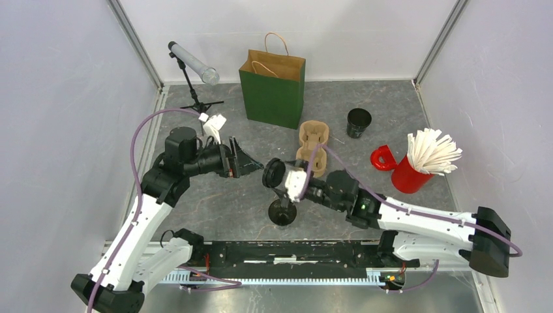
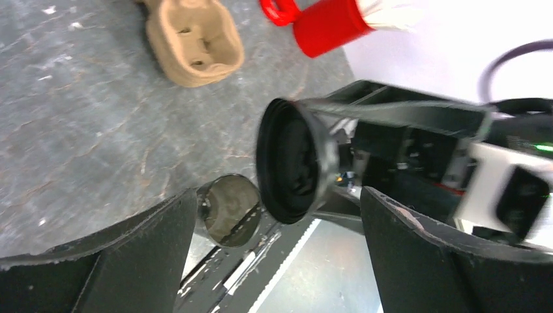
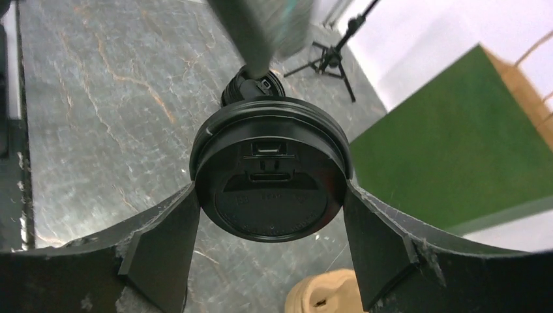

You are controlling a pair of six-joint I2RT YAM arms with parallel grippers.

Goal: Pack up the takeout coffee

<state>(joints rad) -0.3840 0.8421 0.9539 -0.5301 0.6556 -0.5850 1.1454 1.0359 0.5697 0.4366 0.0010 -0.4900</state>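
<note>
My right gripper (image 3: 270, 199) is clamped on a loose cup lid at its rim; lid tipped sideways, centre of the overhead frame; left gripper (image 1: 250, 163) gapes open just beside it; pulp cup carrier (image 1: 313, 142) sits up-right; risk: squeezing only the rim, the lid could pop or slip.

Loose cup lid seen end-on, no cup attached; red mug (image 2: 329, 26) cropped.
</note>
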